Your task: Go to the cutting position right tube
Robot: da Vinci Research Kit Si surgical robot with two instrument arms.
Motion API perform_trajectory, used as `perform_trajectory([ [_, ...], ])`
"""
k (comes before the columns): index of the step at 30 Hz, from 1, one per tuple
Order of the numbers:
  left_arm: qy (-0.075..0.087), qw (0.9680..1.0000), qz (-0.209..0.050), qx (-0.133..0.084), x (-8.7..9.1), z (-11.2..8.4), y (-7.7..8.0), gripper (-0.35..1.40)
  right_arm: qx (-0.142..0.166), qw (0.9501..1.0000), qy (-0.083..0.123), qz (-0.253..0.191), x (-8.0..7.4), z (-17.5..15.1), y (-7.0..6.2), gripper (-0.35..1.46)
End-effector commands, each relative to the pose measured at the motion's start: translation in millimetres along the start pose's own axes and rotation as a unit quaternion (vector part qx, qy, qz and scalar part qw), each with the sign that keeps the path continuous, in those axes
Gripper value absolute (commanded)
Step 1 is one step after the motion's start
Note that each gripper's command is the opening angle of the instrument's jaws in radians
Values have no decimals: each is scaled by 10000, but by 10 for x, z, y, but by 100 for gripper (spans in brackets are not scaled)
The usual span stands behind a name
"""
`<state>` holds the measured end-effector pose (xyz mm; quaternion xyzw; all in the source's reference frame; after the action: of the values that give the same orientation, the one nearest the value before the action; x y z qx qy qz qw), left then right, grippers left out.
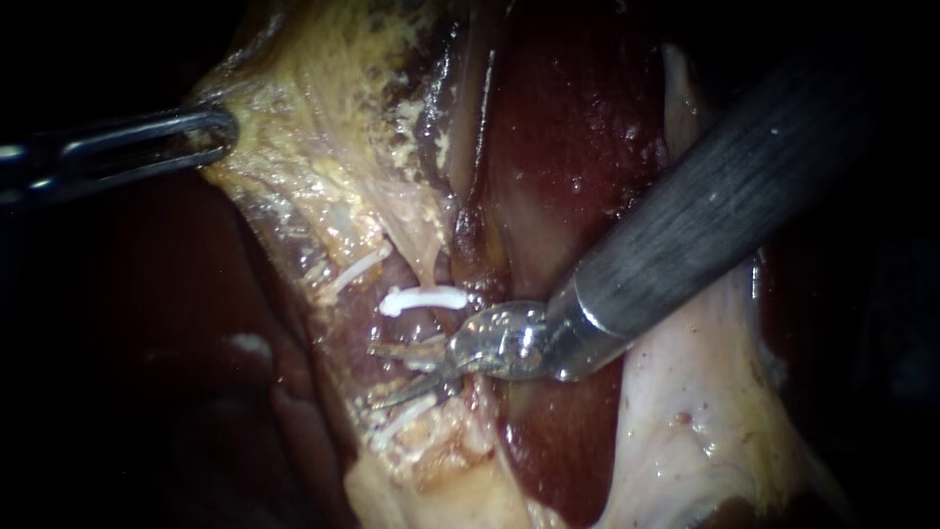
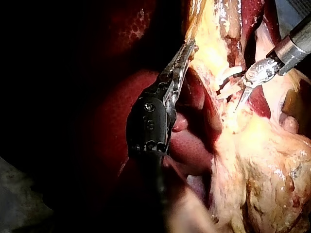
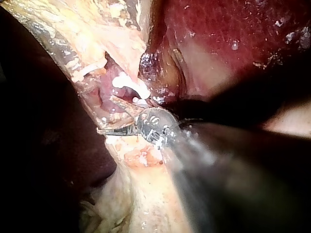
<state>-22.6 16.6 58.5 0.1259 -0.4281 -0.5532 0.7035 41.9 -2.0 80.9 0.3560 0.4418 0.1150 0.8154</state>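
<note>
Nearest us, the dark shaft of our right instrument slants in from the upper right, hiding part of the liver behind it. At far left, our left instrument reaches in almost level, its pincer clamped on pale yellow tissue; its shaft is cut off at the edge. Toward the middle, a white clip crosses the tube. Just below the clip, the right instrument's pincer stands apart, thin blades at the tube; whether both touch it we cannot tell.

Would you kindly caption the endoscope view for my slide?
Right instrument tip near white clip; left instrument grips yellowish tissue.
</note>
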Motion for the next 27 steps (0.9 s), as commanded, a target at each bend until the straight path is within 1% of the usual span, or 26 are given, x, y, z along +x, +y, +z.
perform_trajectory([
  [1,-4,10000,-5,-12,0,0,0,-35,-1,10000,0,2,0,0,0,42],
  [6,-4,10000,-7,-14,0,-1,-1,-35,4,10000,0,2,2,-1,-2,42],
  [8,-3,10000,-8,-14,-1,-1,-1,-35,11,10000,0,4,4,-1,-4,48],
  [9,-3,10000,-8,-13,-1,-1,-1,-35,16,10000,0,5,5,-3,-6,53],
  [10,-2,10000,-9,-13,-1,-1,-1,-35,28,10000,1,9,7,-6,-9,64],
  [12,-14,10000,-12,-7,-2,-1,-1,-35,55,9998,6,166,12,-13,-15,88],
  [14,-26,10000,-15,-1,-3,-2,-1,-35,100,9993,11,354,19,-26,-26,98],
  [16,-24,10000,-17,0,-4,-2,-1,-35,156,9990,-53,426,25,-38,-35,98],
  [17,-36,10000,-19,6,-4,-3,-1,-35,157,9986,-138,495,29,-46,-40,98],
  [21,-38,10000,-22,-7,-5,-5,-1,-35,174,9969,-324,695,35,-73,-52,95],
  [23,-37,10000,-25,-8,-6,-5,-2,-35,197,9959,-384,797,36,-86,-54,88],
  [27,-51,10000,-28,-6,-6,-6,-3,-35,77,9957,-353,852,37,-105,-49,86],
])
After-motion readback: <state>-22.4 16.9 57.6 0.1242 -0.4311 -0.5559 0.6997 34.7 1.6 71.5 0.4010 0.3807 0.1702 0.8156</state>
